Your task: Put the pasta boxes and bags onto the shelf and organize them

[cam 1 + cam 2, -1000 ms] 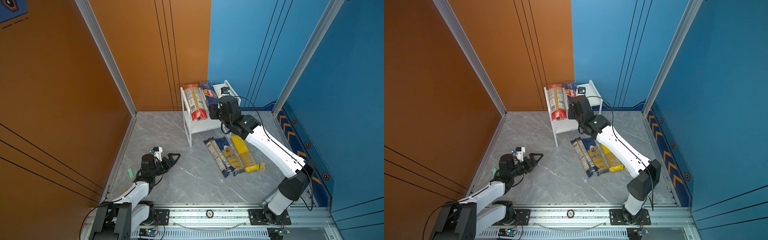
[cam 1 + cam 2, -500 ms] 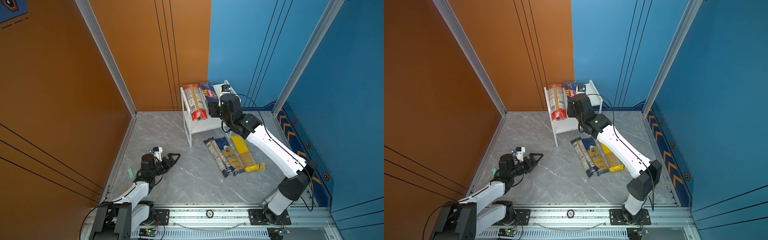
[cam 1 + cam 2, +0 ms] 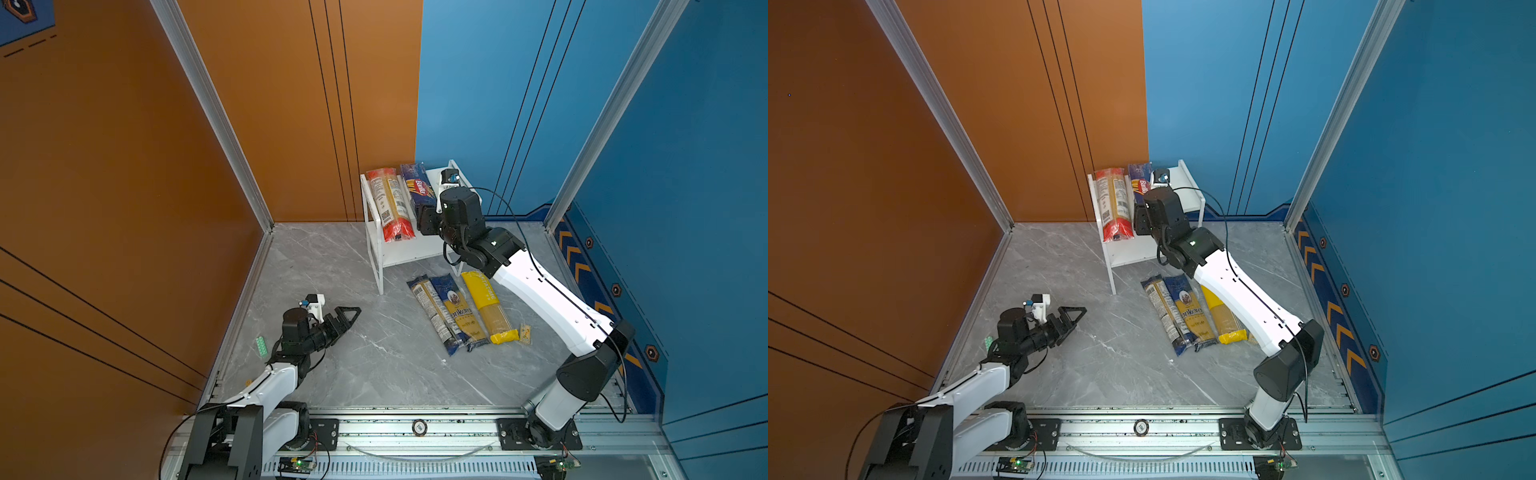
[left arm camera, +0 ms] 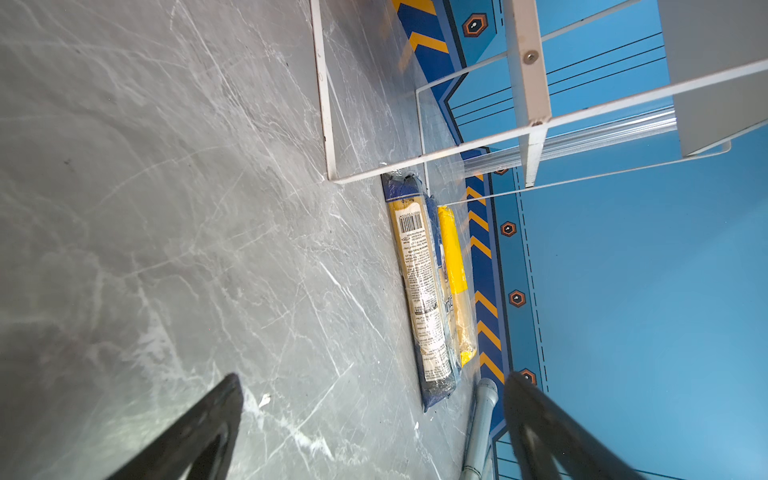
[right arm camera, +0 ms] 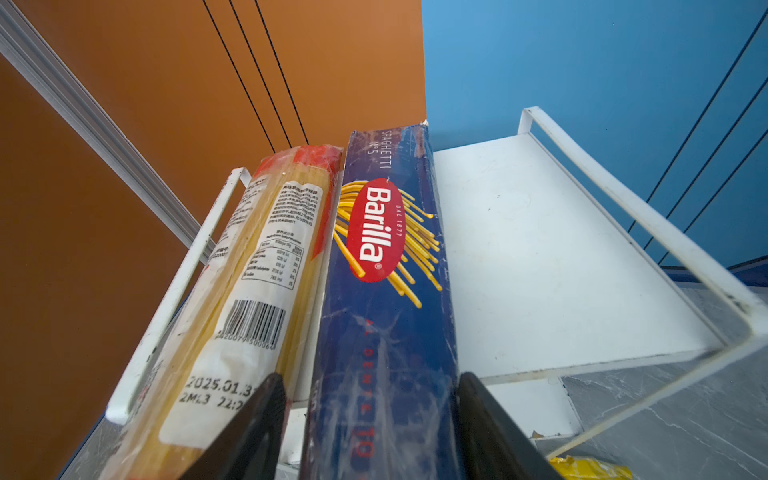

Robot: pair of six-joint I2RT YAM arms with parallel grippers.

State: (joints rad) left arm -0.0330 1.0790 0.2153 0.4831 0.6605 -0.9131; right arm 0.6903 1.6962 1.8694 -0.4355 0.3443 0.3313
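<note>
Resting low at the lower left of both top views, the left gripper (image 3: pixel 347 320) is sitting with jaws spread wide, holding nothing and pointing across the grey tabletop (image 3: pixel 353 374). Further up, right of centre, three packs are lying side by side on that tabletop, touching: the clear dark-blue-labelled pack (image 3: pixel 432 311), the blue-yellow portrait pack (image 3: pixel 455 309) and the bright yellow pack (image 3: pixel 488 305). The right arm is reaching over them toward the back. Beyond, at upper centre, the white shelf (image 3: pixel 409 259) is standing against the back wall. The red-ended clear pack (image 3: pixel 390 203) and the dark blue Barilla box (image 3: pixel 417 187) are lying lengthwise on its top board, touching each other. The right gripper (image 5: pixel 368 380) is sitting at the box's near end. In the right wrist view its fingers (image 5: pixel 257 415) are straddling the box, with a gap showing on the red-ended pack's side and the other finger almost against the cardboard. So the jaws are looking loosened, not pinching. Two packs are looking shelved, three are waiting. Risks, as I'm judging them: both shelved packs are overhanging the board's front edge, so a finger rubbing the box while backing out could be dragging it off. A sideways drift could be shoving the red-ended pack toward the rail. A low arm could be scattering the packs below.
</note>
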